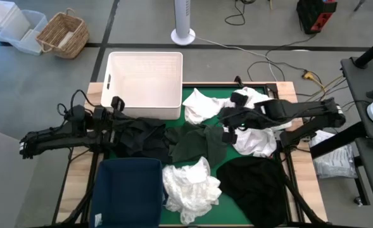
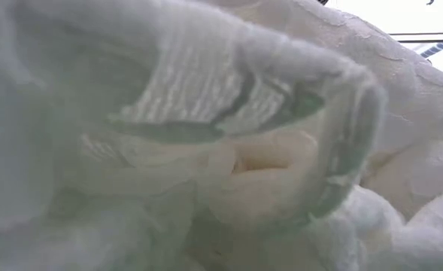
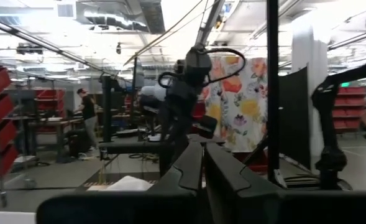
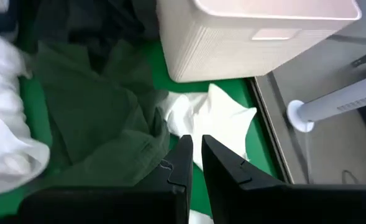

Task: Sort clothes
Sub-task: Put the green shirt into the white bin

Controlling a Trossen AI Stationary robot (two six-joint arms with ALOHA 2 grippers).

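The right tool (image 4: 194,158), fingers nearly closed and empty, hovers over a white garment (image 4: 217,121) beside the dark green garment (image 4: 89,106); its wrist view shows this. The high view shows the right arm reaching toward nine o'clock over the table (image 1: 303,183). The left tool (image 3: 202,177), closed and empty, points level into the room, near the white basket (image 1: 145,85).

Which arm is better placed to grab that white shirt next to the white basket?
Probably the right. Its gripper hangs beside the white shirt; the left gripper sits across the basket.
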